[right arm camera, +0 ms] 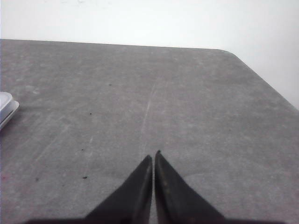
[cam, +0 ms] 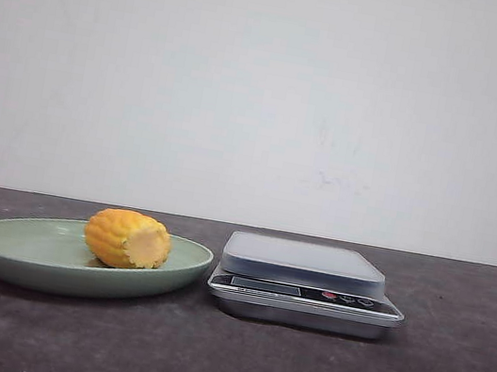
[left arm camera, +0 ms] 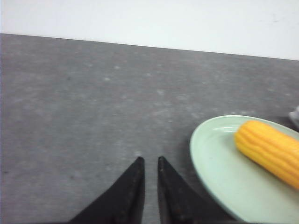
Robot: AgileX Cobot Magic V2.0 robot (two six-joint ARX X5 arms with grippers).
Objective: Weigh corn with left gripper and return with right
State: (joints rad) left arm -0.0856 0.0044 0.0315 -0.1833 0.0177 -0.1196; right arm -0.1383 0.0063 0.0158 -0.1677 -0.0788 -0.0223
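The corn (cam: 128, 238) is a stubby yellow-orange cob that lies on a pale green plate (cam: 18, 252) at the left, its pale cut end facing front. The left wrist view shows the corn (left arm camera: 268, 150) on the plate (left arm camera: 212, 161). My left gripper (left arm camera: 149, 159) is over bare table just beside the plate's rim, empty, its fingers close together with only a narrow gap. My right gripper (right arm camera: 153, 155) is shut and empty over bare table, far from the corn. Neither gripper shows in the front view.
A silver kitchen scale (cam: 304, 264) with a flat grey platform stands just right of the plate; its corner shows in the right wrist view (right arm camera: 7, 107). The dark grey table ends at a white wall behind, with a rounded table corner (right arm camera: 233, 53).
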